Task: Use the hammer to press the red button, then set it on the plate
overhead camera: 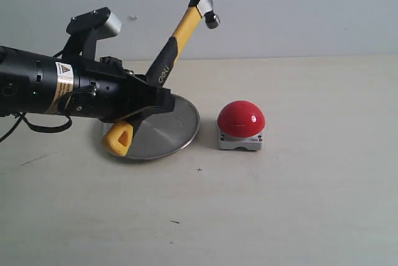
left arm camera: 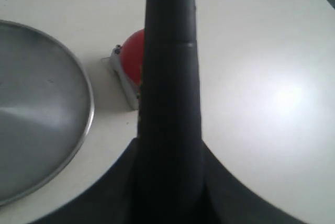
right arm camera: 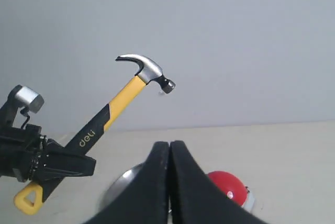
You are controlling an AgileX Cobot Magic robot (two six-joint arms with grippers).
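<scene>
Open table (overhead camera: 323, 191) right of red button (overhead camera: 241, 119)

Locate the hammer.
Left side of the exterior view: the left gripper holds the yellow-and-black claw hammer slanting up by the round silver plate, head high, left of the red dome button.

Soft even light, table (left arm camera: 282, 96) glare, blurry close-up hammer (left arm camera: 170, 103).

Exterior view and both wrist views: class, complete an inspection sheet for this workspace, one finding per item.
Surface: pale table, a few small dark specks.
Job's things: hammer tilted, head up, clear of the red button; the button sits beside the plate, apart from it.
Clutter: nothing seen.
Grippers: left gripper shut on the hammer's black grip; right gripper shut, empty.
Cables: dark cable loops under the left arm.
Surroundings: plain grey wall.
</scene>
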